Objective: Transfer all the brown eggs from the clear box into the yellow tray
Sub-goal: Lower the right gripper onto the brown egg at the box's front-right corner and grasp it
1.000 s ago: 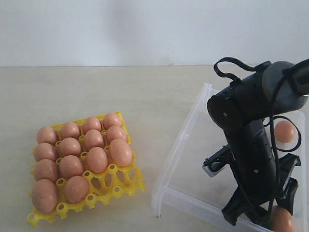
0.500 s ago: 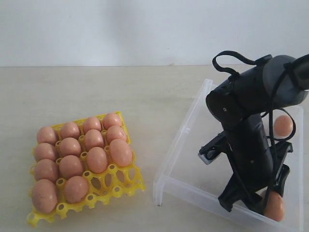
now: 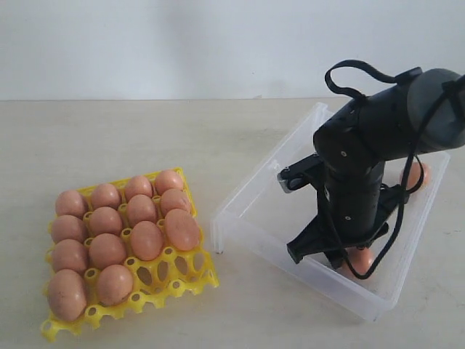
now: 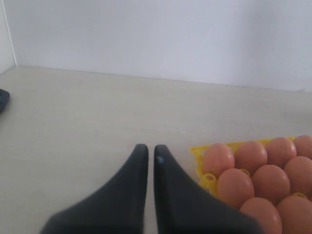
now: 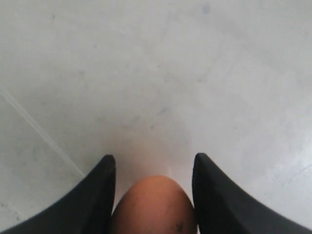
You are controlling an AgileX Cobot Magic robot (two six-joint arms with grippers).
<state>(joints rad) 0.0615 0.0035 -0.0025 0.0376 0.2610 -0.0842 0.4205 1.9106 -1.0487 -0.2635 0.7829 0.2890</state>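
My right gripper (image 3: 347,256) reaches down into the clear box (image 3: 247,198) at the right. Its fingers (image 5: 104,178) press both sides of a brown egg (image 5: 153,204) that rests on the box floor, and this egg (image 3: 361,259) peeks out below the arm. A second brown egg (image 3: 416,175) lies at the box's far side, half hidden by the arm. At the left, the yellow tray (image 3: 183,274) carries several brown eggs (image 3: 138,211), with bare cups along its front right. My left gripper (image 4: 147,147) hovers shut and empty beside the tray's corner (image 4: 197,151).
The pale tabletop (image 3: 182,138) stretches between the tray and the box, with a white wall behind. The right arm's black cable (image 3: 349,73) loops above the box. The left arm does not appear in the exterior view.
The clear box has slid left and away and turned, together with the right arm. The right jaws have narrowed onto the egg. The tray and its eggs have not moved.
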